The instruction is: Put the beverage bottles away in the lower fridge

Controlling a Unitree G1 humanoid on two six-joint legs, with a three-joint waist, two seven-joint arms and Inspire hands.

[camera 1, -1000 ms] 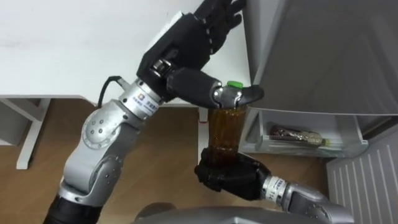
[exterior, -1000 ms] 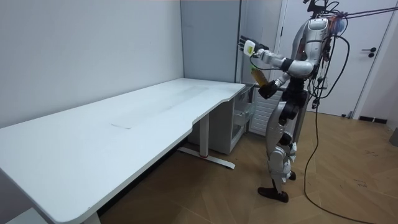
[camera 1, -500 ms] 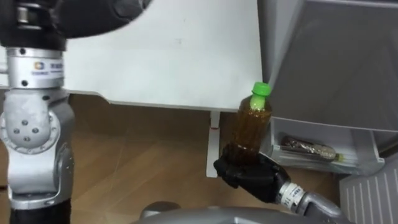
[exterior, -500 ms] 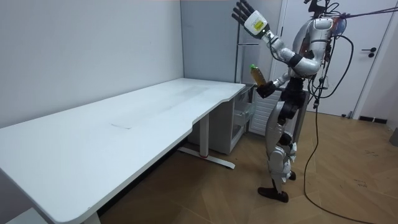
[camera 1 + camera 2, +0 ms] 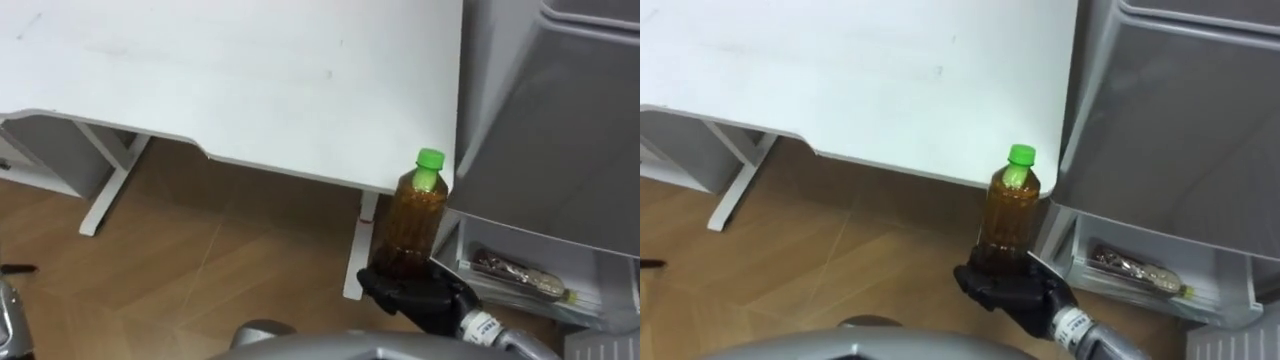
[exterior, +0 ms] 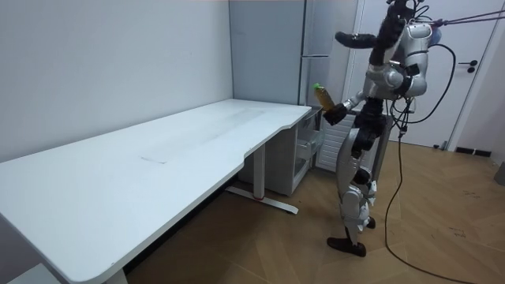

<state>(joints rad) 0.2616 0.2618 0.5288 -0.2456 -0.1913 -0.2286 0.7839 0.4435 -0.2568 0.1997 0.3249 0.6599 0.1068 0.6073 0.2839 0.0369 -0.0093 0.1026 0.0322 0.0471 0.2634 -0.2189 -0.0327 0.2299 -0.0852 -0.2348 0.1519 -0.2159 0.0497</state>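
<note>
left eye view: right hand grips brown drink bottle by base, near fridge.

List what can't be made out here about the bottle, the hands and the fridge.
- Tea bottle: its base is hidden inside the right hand in both eye views.
- Left hand: too small in the room view to read its pose.
- Fridge drawer: its back is covered by the fridge's grey upper part. The lying bottle is too small to identify.
</note>
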